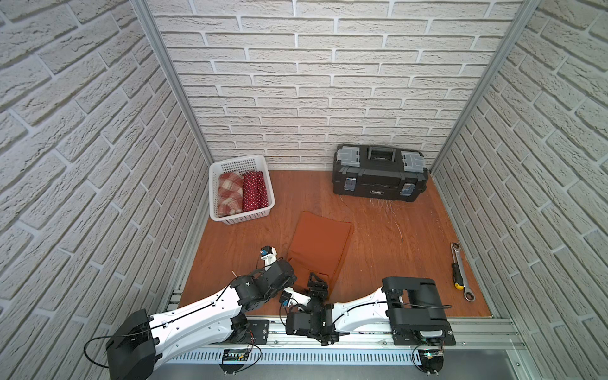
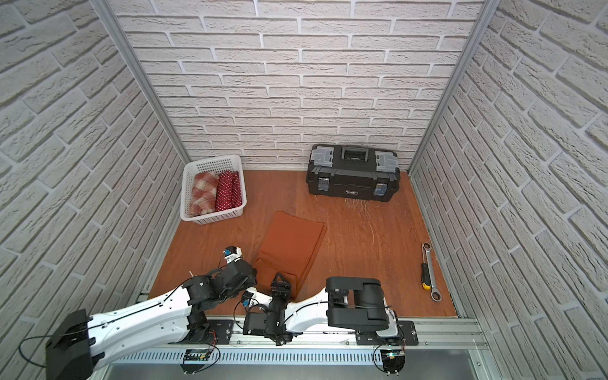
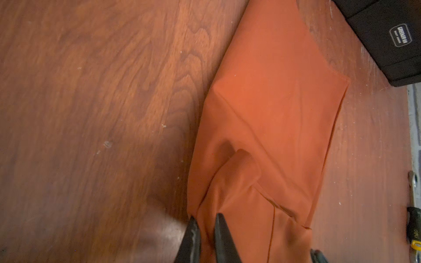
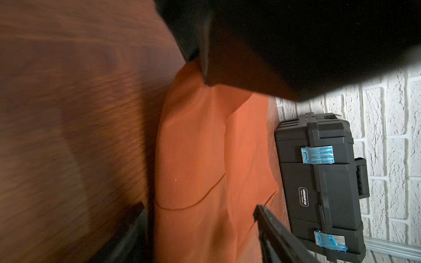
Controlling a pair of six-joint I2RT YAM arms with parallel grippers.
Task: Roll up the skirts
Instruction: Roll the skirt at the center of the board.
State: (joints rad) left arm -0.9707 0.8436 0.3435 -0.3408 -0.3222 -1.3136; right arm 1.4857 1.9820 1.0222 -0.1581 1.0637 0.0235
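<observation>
White faux-brick walls (image 1: 329, 82) on 3 sides; grey metal corner post (image 1: 462, 115) just beside the black toolbox (image 1: 380, 177). Toolbox backs against the rear wall. Reddish wood-grain floor (image 1: 378, 256); pale scratches (image 1: 378, 204) on it just in front of toolbox. Light even, soft shadows.

In both top views the robot arms (image 1: 273, 279) hide from us the near edge of the plain rust-orange cloth skirt (image 1: 320, 243). In the right wrist view a dark blurred mass (image 4: 296, 34) we cannot name covers part of it.
</observation>
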